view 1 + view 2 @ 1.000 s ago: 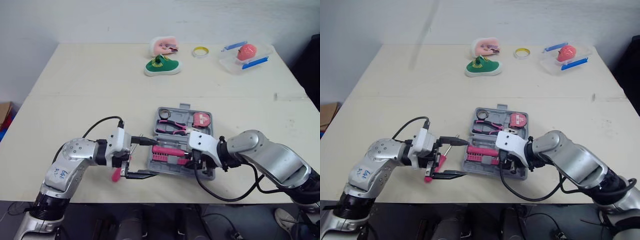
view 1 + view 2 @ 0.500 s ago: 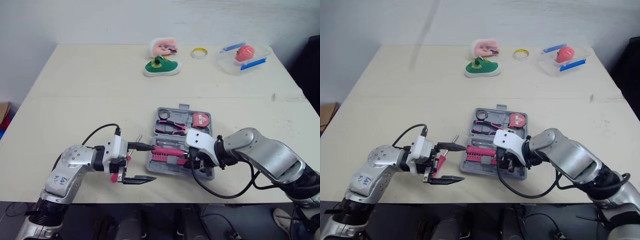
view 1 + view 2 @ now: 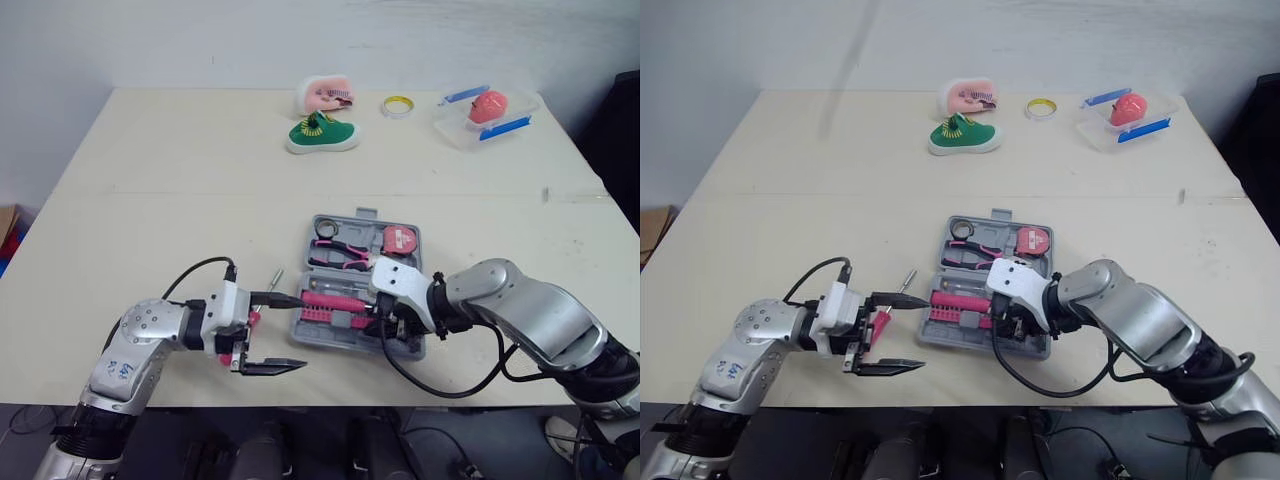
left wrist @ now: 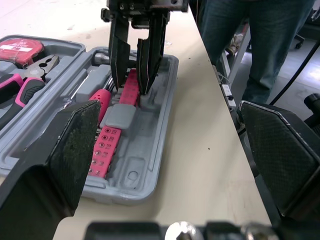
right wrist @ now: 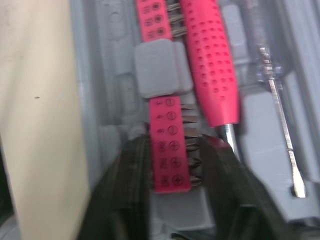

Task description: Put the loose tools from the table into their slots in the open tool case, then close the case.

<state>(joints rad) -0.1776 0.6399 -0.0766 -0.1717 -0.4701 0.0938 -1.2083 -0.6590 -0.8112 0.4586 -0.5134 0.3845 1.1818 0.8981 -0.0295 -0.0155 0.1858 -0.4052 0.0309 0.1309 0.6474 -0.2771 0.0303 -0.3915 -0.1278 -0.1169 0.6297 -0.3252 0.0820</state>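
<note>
the tool case (image 4: 131,176) lies open on the bench (image 3: 180,200), directly under the right tool (image 4: 133,87). the right tool's fingers are slightly open around the pink bit holder (image 5: 170,145), one on each side of the end nearest its wrist. the holder appears to rest in its slot. just beside that tool, the pink screwdriver (image 5: 210,65) is seated in the case. beyond the tool, the pliers (image 3: 340,258) and the tape measure (image 3: 403,239) are seated too.

the left tool (image 3: 926,332) hovers at the case edge, facing the right tool, fingers wide apart and holding nothing. a small pink-handled driver (image 3: 881,323) lies loose on the bench, just beside the left tool's upper finger.

status, as judged: most slots are filled. remaining steps: stow the loose driver, close the case.
</note>
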